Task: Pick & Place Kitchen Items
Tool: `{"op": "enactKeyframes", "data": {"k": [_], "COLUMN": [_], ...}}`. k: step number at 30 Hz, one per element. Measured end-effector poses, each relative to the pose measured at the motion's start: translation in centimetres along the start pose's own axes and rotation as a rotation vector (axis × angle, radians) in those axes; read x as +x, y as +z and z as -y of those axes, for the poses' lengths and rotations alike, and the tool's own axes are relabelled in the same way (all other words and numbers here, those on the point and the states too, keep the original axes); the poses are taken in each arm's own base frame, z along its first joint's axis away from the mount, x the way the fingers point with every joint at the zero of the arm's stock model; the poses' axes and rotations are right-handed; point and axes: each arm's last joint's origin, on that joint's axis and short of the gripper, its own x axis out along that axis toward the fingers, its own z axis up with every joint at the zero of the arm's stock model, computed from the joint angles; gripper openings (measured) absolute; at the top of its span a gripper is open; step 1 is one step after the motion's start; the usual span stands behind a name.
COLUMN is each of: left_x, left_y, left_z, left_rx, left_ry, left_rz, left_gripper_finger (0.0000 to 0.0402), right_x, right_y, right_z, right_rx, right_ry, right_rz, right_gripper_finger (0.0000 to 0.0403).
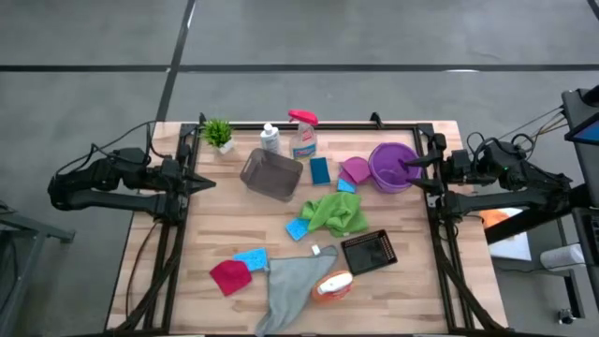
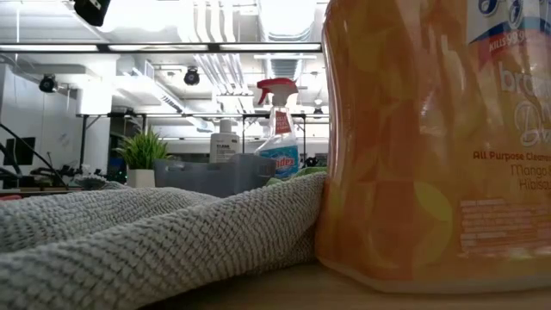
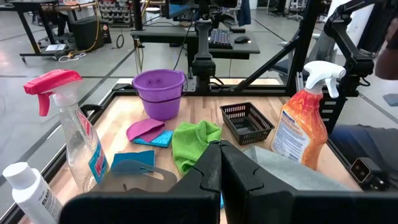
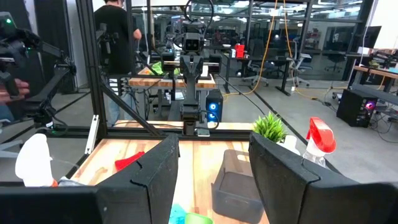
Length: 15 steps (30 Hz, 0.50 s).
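Note:
The kitchen items lie spread over the wooden table. At the far side stand a white bottle (image 1: 270, 139) and a pink-trigger spray bottle (image 1: 303, 134). The orange-and-white bottle (image 1: 332, 285) stands beside a grey cloth (image 1: 295, 285) near the front. A green cloth (image 1: 335, 213) lies mid-table, a magenta cloth (image 1: 354, 169) by the bucket, a red cloth (image 1: 230, 276) at the front left. Blue sponges (image 1: 319, 169) (image 1: 298, 227) (image 1: 251, 257) lie flat. My left gripper (image 1: 201, 183) hovers shut at the left edge, and my right gripper (image 1: 415, 173) hovers open at the right edge; neither holds anything.
A grey bin (image 1: 271, 174), a purple bucket (image 1: 393, 166) and a black basket (image 1: 369, 252) stand on the table. A small potted plant (image 1: 218, 133) is at the far left corner. A black frame runs along the table's edges. People show in the room beyond.

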Motion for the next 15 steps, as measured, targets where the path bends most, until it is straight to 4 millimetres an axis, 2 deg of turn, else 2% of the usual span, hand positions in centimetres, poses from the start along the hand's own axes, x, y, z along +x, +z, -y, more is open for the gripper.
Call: {"op": "enactKeyframes", "data": {"k": [2,7,15], "left_x": [0.0,0.1,0.1], "left_y": [0.1,1.0,1.9], "left_z": [0.0,0.0,0.0], "left_rx": [0.010,0.172,0.130], "left_ry": [0.003,0.016,0.020], "left_rz": [0.007,0.092,0.180], "left_gripper_finger": [0.0000,0.0000,0.0000], "right_x": [0.0,0.0,0.2], "right_y": [0.0,0.0,0.7], "right_z": [0.0,0.0,0.0], "right_rx": [0.000,0.000,0.000], "right_ry": [0.000,0.000,-0.004], "right_rz": [0.000,0.000,0.070], "right_gripper_finger": [0.0193,0.0193,0.0193]}}
